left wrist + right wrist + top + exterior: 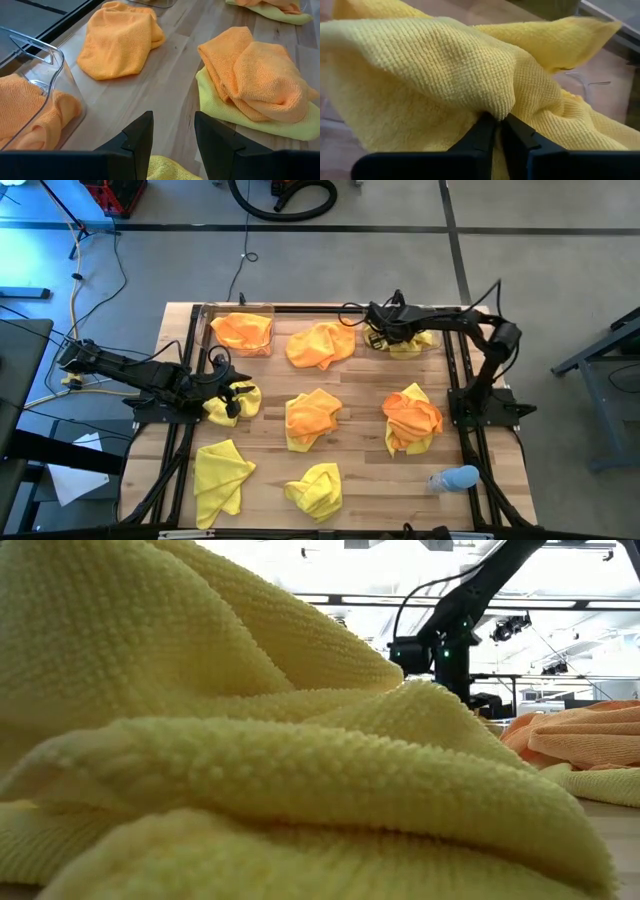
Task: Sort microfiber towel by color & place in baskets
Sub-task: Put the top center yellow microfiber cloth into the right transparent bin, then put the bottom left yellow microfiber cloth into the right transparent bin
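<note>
Looking down from the high view, the right gripper [388, 332] sits at the far right basket [425, 345], while the left gripper [232, 392] hangs over a yellow towel [232, 402] near the orange-filled left basket [241, 330]. From the left wrist, its fingers [137, 137] stand apart, holding nothing, above that yellow towel. From the right wrist, the jaws pinch a fold of yellow cloth [445, 75].

I see a grey concrete floor [560, 270] around the light wooden slatted tabletop [365, 395]; a black coiled hose [283, 197] lies beyond its far edge.
</note>
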You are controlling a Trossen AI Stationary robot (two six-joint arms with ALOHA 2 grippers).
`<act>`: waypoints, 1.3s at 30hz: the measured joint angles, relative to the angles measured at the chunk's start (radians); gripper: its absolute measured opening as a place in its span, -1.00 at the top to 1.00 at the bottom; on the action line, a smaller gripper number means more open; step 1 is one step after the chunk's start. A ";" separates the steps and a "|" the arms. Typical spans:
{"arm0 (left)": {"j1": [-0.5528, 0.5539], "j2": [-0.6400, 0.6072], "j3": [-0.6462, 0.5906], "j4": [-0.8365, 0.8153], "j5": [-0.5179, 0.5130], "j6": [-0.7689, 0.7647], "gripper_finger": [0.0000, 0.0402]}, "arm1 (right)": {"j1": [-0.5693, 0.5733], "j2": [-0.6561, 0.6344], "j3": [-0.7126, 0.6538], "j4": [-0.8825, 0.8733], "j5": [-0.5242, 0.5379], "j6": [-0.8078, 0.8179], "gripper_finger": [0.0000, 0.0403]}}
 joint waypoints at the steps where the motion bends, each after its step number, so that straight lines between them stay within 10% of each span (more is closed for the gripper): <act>1: 0.000 0.000 0.000 0.000 0.000 0.000 0.35 | 0.000 0.001 0.000 0.001 -0.003 0.000 0.79; 24: 0.000 0.000 0.000 0.000 -0.014 -0.039 0.35 | 0.040 -0.453 0.000 -0.182 -0.070 0.010 0.38; 39: 0.000 0.062 0.000 0.053 -0.012 -0.069 0.35 | 0.675 -0.535 -0.176 0.055 -0.003 0.106 0.38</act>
